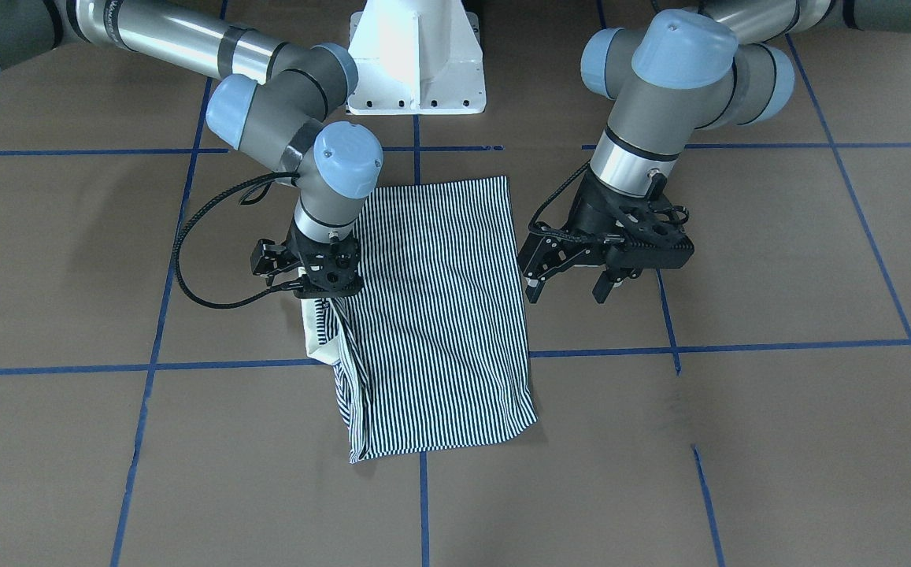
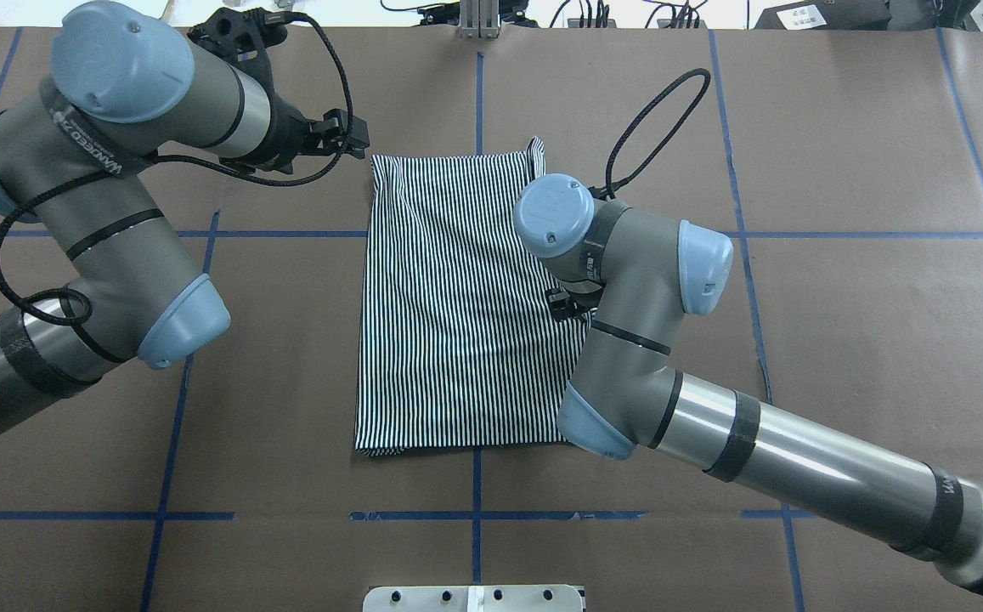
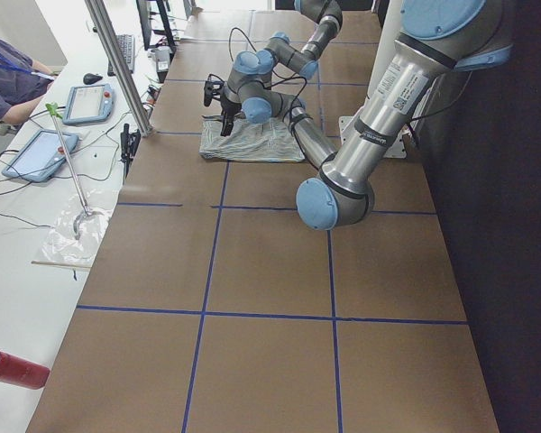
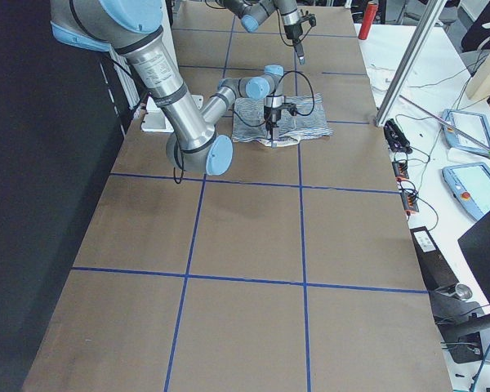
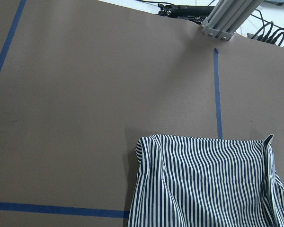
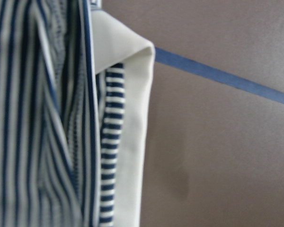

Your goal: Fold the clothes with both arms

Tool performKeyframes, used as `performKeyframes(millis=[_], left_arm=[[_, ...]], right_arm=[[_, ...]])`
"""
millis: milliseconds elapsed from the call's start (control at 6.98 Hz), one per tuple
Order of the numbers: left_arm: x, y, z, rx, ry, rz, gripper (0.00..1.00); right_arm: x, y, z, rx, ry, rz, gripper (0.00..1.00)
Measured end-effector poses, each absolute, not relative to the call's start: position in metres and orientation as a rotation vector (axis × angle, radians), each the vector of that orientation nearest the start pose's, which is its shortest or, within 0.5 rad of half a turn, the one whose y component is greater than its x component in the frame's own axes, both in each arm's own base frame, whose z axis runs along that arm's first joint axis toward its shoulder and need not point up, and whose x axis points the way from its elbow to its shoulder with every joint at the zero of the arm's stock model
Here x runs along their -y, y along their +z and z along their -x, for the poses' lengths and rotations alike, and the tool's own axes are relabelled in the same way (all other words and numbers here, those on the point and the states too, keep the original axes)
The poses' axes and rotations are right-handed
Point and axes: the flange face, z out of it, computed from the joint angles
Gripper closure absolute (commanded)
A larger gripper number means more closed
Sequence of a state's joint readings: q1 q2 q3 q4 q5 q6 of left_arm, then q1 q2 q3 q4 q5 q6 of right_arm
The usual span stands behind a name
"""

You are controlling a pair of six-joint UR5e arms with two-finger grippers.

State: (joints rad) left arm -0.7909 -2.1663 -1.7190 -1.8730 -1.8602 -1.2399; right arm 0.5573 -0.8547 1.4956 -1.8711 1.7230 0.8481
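The striped polo shirt [image 1: 439,315] lies folded into a long rectangle on the brown table, also in the overhead view [image 2: 449,297]. Its cream collar [image 1: 315,331] sticks out at one long edge, shown close up in the right wrist view [image 6: 132,142]. My right gripper [image 1: 327,298] sits on that edge by the collar, and the striped cloth rises up into it. It is open, though its fingers are hidden. My left gripper [image 1: 569,290] is open and empty, hovering just off the opposite long edge. The left wrist view shows the shirt's end [image 5: 208,184].
The white pedestal [image 1: 416,63] stands behind the shirt at the robot's side. Blue tape lines [image 1: 738,345] cross the table. A metal post [image 5: 227,16] rises at the far edge. A side desk with tablets [image 3: 36,153] and a red can [image 3: 13,370] lies beyond.
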Motion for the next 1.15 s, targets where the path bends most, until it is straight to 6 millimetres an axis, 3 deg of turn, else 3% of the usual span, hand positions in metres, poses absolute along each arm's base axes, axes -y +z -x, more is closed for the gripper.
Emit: performKeyframes(millis=[286, 430, 859, 1002, 1145], left_arm=[[0.542, 0.208, -0.39, -1.026, -0.263, -0.331, 0.0], [0.541, 0.206, -0.389, -1.03, -0.262, -0.333, 0.0], [0.541, 0.209, -0.388, -1.026, -0.264, -0.327, 0.0], [0.534, 0.218, -0.393, -1.034, -0.289, -0.265, 0.0], [0.52, 0.233, -0.398, -1.053, -0.355, -0.141, 0.0]], right_arm=[[0.491, 0.331, 0.501, 0.356, -0.215, -0.094, 0.0], [0.501, 0.313, 0.487, 0.395, -0.212, -0.107, 0.0], [0.552, 0.233, 0.506, 0.54, -0.179, -0.156, 0.0], [0.556, 0.22, 0.492, 0.62, -0.166, -0.135, 0.0], [0.547, 0.217, 0.47, 0.689, -0.15, -0.114, 0.0]])
